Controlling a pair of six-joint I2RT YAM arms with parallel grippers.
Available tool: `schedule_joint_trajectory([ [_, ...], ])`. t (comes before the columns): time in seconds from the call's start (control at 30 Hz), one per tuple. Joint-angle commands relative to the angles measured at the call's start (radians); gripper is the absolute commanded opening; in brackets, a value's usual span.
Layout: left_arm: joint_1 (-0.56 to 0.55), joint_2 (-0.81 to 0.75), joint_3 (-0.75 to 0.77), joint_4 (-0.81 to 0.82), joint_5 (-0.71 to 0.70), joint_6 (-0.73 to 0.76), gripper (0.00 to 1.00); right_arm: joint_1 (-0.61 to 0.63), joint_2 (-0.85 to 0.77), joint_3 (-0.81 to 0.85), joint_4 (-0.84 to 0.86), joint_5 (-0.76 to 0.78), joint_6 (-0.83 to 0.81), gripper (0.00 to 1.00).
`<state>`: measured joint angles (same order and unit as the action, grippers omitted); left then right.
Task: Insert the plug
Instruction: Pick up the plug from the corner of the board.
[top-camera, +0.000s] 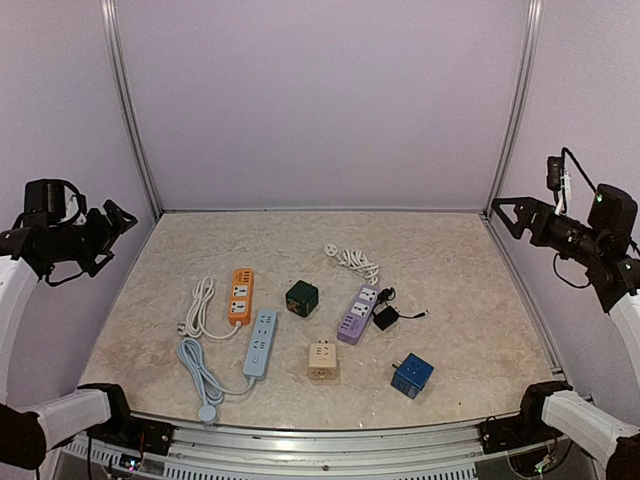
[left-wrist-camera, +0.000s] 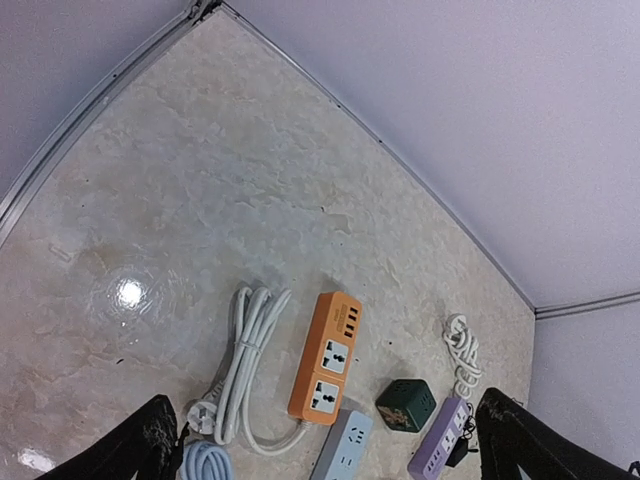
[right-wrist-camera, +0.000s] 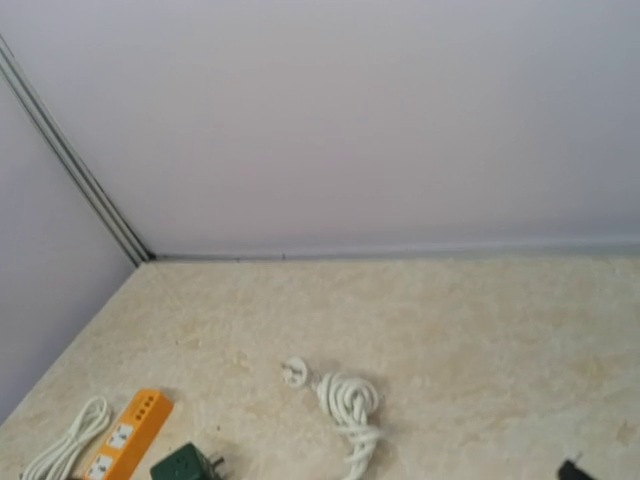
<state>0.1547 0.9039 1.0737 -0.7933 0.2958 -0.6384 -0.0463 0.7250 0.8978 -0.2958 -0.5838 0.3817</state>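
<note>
A white plug (top-camera: 330, 249) on a knotted white cord (top-camera: 356, 264) lies at the back of the table, leading to a purple power strip (top-camera: 358, 313). The right wrist view shows this plug (right-wrist-camera: 296, 373) and its cord (right-wrist-camera: 350, 405). An orange strip (top-camera: 240, 295) has its own white cord (top-camera: 200, 305), whose plug (left-wrist-camera: 200, 415) shows in the left wrist view. Which plug the task means I cannot tell. My left gripper (top-camera: 115, 240) hangs open, high off the table's left edge. My right gripper (top-camera: 503, 218) hangs open, high off the right edge. Neither holds anything.
A light blue strip (top-camera: 261, 343) with a blue cord (top-camera: 200, 375), a green cube socket (top-camera: 301, 297), a beige cube socket (top-camera: 322, 361), a blue cube socket (top-camera: 412, 375) and a black adapter (top-camera: 386, 318) lie around mid-table. Metal frame posts (top-camera: 513, 105) stand at the back corners.
</note>
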Motion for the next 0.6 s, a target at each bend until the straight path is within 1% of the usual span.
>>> schedule_joint_trajectory([
  [0.0,0.047,0.004,-0.030,0.053,-0.004,-0.026,0.99,0.003,0.003,-0.015,-0.036,-0.037,-0.023,1.00],
  [0.07,0.064,-0.007,-0.079,0.107,0.043,-0.060,0.99,0.004,0.016,-0.014,-0.051,-0.033,-0.035,1.00],
  [0.1,0.065,-0.027,-0.113,0.161,0.055,-0.070,0.99,0.004,0.025,-0.014,-0.059,-0.030,-0.035,1.00],
  [0.17,0.065,-0.068,-0.177,0.231,0.052,-0.088,0.99,0.004,0.045,-0.013,-0.074,-0.022,-0.034,1.00],
  [0.23,0.063,-0.106,-0.203,0.259,0.085,-0.065,0.99,0.004,0.071,-0.012,-0.091,-0.018,-0.031,1.00],
  [0.3,0.035,-0.105,-0.177,0.236,0.101,-0.008,0.99,0.003,0.102,-0.005,-0.119,-0.011,-0.036,1.00],
  [0.4,-0.072,-0.034,-0.098,0.135,0.004,0.067,0.99,0.003,0.139,0.007,-0.154,-0.013,-0.068,1.00],
  [0.57,-0.215,0.092,-0.057,0.064,-0.071,0.068,0.99,0.010,0.169,0.034,-0.167,0.007,-0.080,1.00],
])
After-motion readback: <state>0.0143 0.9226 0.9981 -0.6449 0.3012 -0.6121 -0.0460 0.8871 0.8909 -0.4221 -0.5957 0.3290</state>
